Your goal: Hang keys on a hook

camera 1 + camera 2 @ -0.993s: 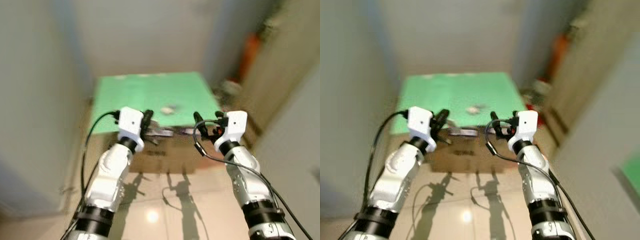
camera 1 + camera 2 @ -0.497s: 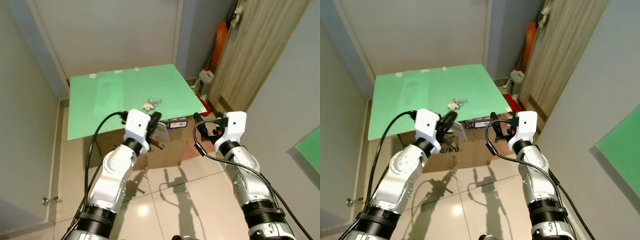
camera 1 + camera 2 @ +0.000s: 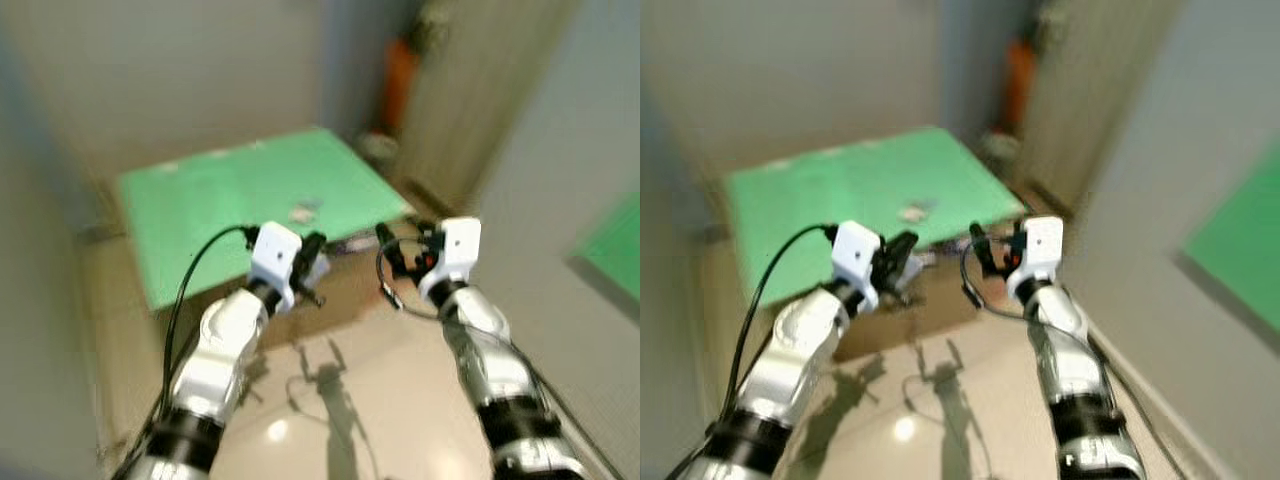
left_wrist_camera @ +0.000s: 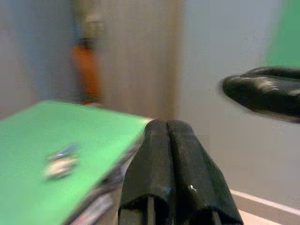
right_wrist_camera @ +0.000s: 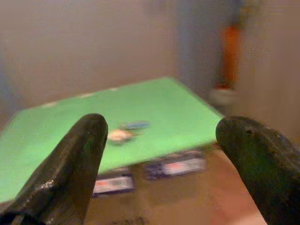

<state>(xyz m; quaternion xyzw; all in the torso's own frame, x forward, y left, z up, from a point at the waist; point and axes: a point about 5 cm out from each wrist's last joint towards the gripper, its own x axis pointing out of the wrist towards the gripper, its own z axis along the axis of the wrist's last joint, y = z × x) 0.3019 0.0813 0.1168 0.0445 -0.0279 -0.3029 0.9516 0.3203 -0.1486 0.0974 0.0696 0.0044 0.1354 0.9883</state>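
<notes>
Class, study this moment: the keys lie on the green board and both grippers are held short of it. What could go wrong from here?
1. The head views are blurred, so the keys may be hard to locate.
2. The keys lie flat on the green board; the open right gripper might slide them instead of pinching them.
3. The left gripper is shut and would have to open before grasping.

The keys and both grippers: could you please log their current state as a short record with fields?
keys: lying on the green sheet, untouched
green sheet: covers a cardboard box
left gripper: shut, empty, raised short of the sheet's near edge
right gripper: open, empty, raised beside the left
image: blurred; no hook can be made out
</notes>
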